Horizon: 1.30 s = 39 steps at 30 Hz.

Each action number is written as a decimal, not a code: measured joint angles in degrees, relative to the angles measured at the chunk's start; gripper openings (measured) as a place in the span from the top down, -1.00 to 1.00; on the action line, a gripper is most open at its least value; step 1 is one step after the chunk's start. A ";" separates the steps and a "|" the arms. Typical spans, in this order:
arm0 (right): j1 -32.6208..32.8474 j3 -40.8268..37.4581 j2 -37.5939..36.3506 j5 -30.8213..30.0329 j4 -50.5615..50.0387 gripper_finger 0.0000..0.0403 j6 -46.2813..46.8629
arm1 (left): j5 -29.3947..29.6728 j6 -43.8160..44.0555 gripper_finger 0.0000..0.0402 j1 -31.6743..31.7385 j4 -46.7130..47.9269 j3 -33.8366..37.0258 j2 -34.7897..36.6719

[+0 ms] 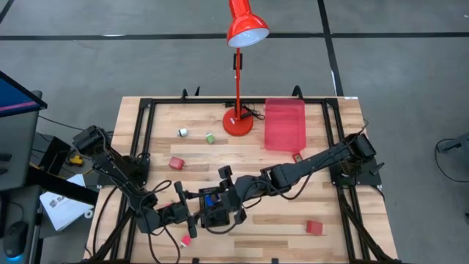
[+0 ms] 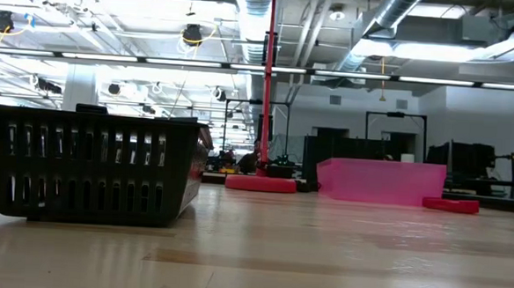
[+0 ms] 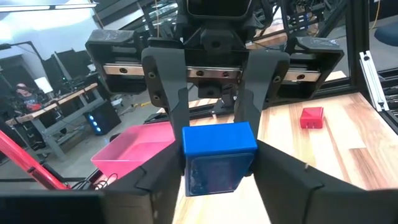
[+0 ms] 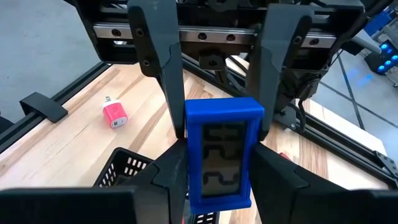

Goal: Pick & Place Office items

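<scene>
A small blue block with a screen face (image 4: 225, 152) sits clamped between both grippers at once, held above a black basket (image 1: 220, 214) near the table's front edge. The right gripper (image 4: 214, 180) grips it from one side; the left gripper (image 3: 217, 180), facing it, closes on the same block from the other. Red pieces lie apart on the wooden table (image 1: 322, 183): one (image 1: 314, 227) near the right front, another (image 1: 176, 163) toward the left.

two dark jointed robot arms
matte black links, black cables along them; each pincer has flat black fingers (image 3: 166, 87) with small screws, on a silver rail.
</scene>
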<state>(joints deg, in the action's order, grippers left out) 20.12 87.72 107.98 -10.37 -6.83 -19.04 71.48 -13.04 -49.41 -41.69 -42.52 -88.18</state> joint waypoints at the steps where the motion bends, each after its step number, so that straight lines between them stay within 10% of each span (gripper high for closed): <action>1: 0.00 0.00 0.00 0.00 0.00 0.33 0.16 | 0.04 -0.02 0.15 -0.02 0.00 0.00 0.00; 39: -0.81 0.02 0.00 -3.56 -7.27 -0.11 4.59 | 0.86 -1.70 0.19 -0.89 -1.71 0.00 -0.02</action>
<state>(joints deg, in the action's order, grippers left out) 19.31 87.74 107.98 -13.93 -14.10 -14.45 72.35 -14.73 -50.30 -43.40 -42.52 -88.20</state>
